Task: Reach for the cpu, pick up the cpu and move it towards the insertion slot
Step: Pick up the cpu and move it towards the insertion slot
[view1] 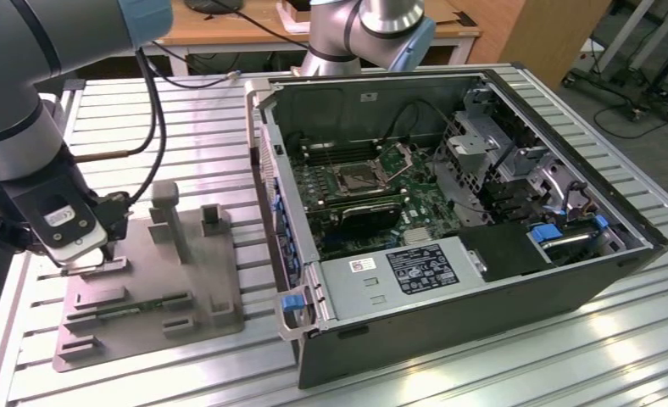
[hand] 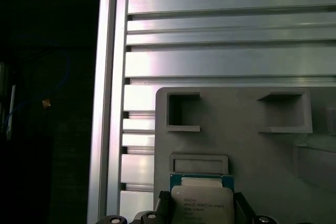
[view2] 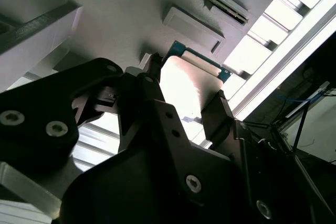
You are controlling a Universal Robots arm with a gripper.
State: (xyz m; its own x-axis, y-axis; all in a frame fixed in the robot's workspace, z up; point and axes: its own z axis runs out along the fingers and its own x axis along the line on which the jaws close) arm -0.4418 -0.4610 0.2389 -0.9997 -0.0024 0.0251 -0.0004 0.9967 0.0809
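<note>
The cpu, a small square chip with a silver-grey top and a pale rim on a green edge, lies low over the grey plastic fixture. My gripper is shut on the cpu, with a dark finger against each of two opposite edges. The second wrist view has the cpu between the fingers from close up. In the exterior view my gripper hangs at the fixture's corner on the exterior view's left. The insertion slot sits on the green motherboard inside the open computer case, lid plate raised.
The open computer case takes up the exterior view's right half on a ribbed metal table. The fixture has upright posts and a thin green circuit strip. A second arm's base stands behind the case. The table edge runs beside the fixture.
</note>
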